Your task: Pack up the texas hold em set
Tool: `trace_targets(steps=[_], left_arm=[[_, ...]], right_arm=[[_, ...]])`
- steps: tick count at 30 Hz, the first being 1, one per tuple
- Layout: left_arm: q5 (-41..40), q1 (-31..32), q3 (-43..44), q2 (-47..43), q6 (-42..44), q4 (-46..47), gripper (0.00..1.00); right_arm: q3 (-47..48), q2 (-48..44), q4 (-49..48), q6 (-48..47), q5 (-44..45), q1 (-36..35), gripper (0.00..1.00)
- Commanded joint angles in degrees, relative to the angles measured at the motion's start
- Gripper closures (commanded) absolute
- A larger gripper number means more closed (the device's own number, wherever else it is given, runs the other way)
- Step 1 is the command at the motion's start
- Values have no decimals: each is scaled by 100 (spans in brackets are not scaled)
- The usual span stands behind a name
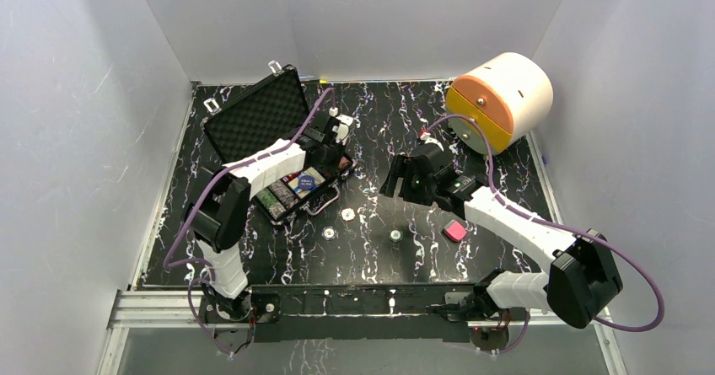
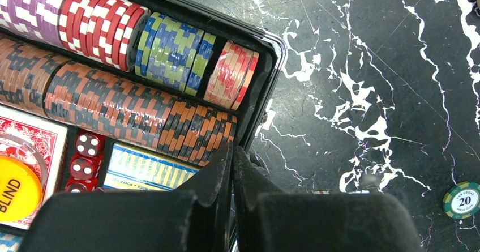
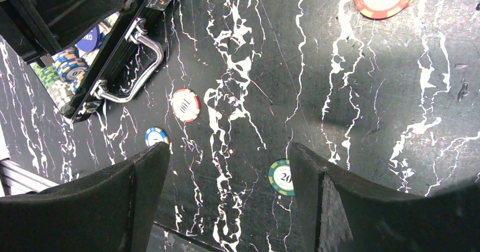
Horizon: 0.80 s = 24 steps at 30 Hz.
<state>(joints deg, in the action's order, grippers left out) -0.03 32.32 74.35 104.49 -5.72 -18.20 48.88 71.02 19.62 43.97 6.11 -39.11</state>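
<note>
- The black marbled tabletop (image 1: 379,139) with white veins lies under both pairs of fingers.
- A large cream-and-orange cylinder (image 1: 503,99) lies on its side in the far corner, beyond the right fingers and well apart from them.
- The black textured briefcase-style case (image 1: 257,114) stands open on the left side of the tabletop. Its foam-lined lid is raised, and its silver handle (image 3: 136,65) faces the right fingers.
- The left gripper (image 2: 233,167) hangs over the case's near rim (image 2: 266,76). Its fingers are pressed together, with nothing visible between them.
- The right gripper (image 3: 229,189) hovers above bare tabletop beside the case, its fingers wide apart and holding nothing.
- Rows of multicolour poker chips (image 2: 141,105) fill the tray just ahead of the left fingers. One row is orange-and-black; beyond it sit purple, red, blue-green and salmon stacks.
- A red-backed card deck (image 2: 34,136) lies in the tray to one side of the left fingers, with a yellow round "BLIND" button (image 2: 17,189) on top.
- A small pink block (image 1: 454,231) sits on the tabletop near the right arm, behind its fingers.
- A loose green "20" chip (image 3: 281,176) lies flat between the right fingers, close to one of them.
- A red-and-white chip (image 3: 185,105) and a blue chip (image 3: 156,136) lie between the other right finger and the case.
- Red dice (image 2: 85,156) sit beside the deck.
</note>
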Motion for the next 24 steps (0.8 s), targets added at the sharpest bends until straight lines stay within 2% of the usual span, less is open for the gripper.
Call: trace_targets(steps=[1, 7, 11, 18, 24], left_arm=[[-110, -29, -34, 44, -30, -215, 100], [24, -24, 248, -205, -38, -328, 100], [261, -34, 383, -629, -85, -326, 82], [508, -60, 164, -1476, -369, -89, 69], [-74, -100, -527, -2515, -832, 334, 49]], right_arm=[[178, -71, -55, -9, 151, 7, 15], [308, -30, 57, -20, 324, 6, 15], [429, 29, 244, -67, 629, 9, 13], [745, 431, 559, -424, 849, 93, 11], [1271, 1277, 870, -1116, 292, 51, 12]])
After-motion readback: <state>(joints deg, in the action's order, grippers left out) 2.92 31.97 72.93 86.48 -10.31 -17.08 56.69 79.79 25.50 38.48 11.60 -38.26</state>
